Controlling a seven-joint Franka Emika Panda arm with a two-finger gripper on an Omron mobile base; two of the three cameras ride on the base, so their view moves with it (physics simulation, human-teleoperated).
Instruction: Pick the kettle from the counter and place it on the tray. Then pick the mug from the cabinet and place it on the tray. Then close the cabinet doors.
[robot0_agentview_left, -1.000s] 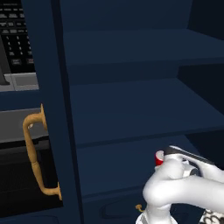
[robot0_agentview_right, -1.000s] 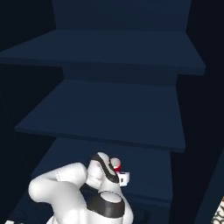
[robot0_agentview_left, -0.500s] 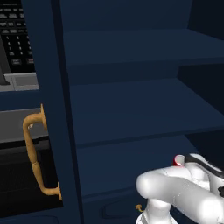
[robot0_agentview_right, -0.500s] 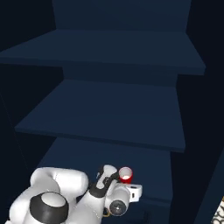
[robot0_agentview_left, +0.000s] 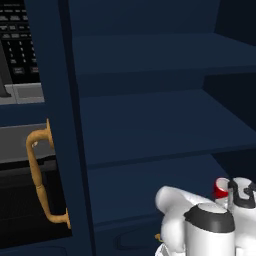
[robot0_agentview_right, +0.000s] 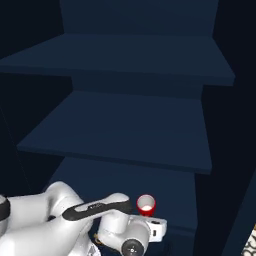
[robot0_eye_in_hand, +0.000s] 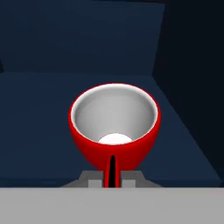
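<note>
Nearest the hand camera, claw (robot0_eye_in_hand: 112, 178) clamped on the mug's (robot0_eye_in_hand: 114, 127) handle; red mug tilted, white inside facing the lens. From the base cameras, mug (robot0_agentview_right: 146, 205) sits at the arm's wrist, over the front edge of the lowest cabinet shelf (robot0_agentview_right: 150, 187). Beyond: two more navy shelves. Far left: open cabinet door (robot0_agentview_left: 57, 125) with brass handle (robot0_agentview_left: 40, 175).
</note>
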